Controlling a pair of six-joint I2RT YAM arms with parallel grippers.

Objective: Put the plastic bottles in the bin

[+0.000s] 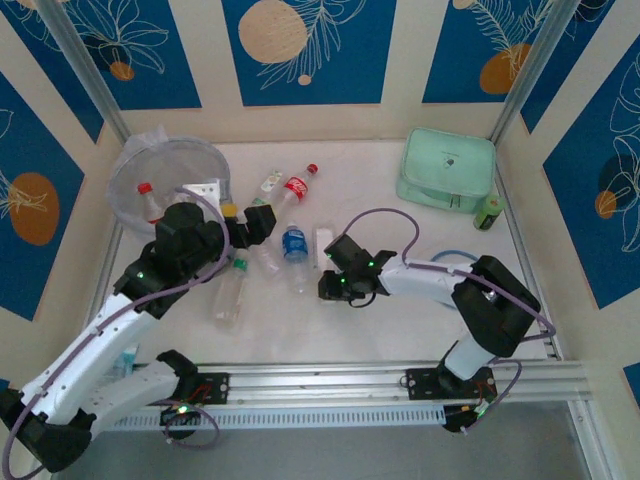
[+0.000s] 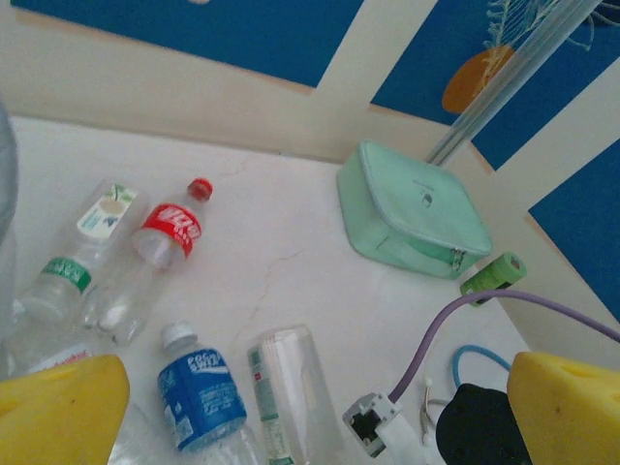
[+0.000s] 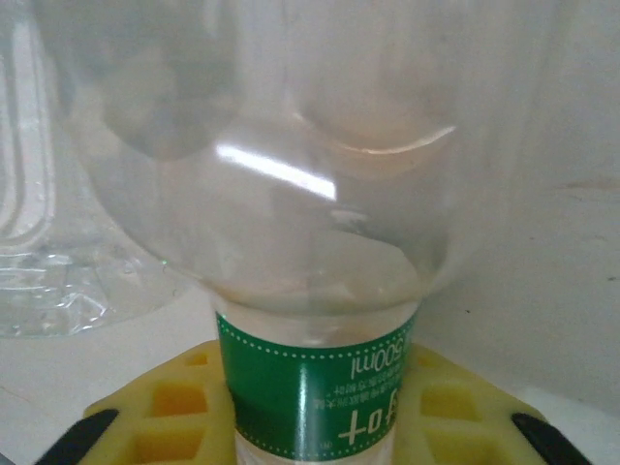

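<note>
Table: white top, walled by blue-and-cream panels.
Bin: far left corner; round, grey, clear crinkled liner. One red-capped bottle lies inside.
Mint case: far right, lying flat, well apart from the bin.
Left gripper: yellow fingers spread wide, nothing between them; sits just beside the bin, above the loose bottles.
Right gripper: mid-table, pads clamped on the green-banded bottle. Lifted or resting: cannot tell.
Plastic bottles on table: red-label bottle beside white-label bottle; blue-label bottle nearer centre; green-capped bottle nearest the arm bases.
Green can: just beside the mint case's right corner.
</note>
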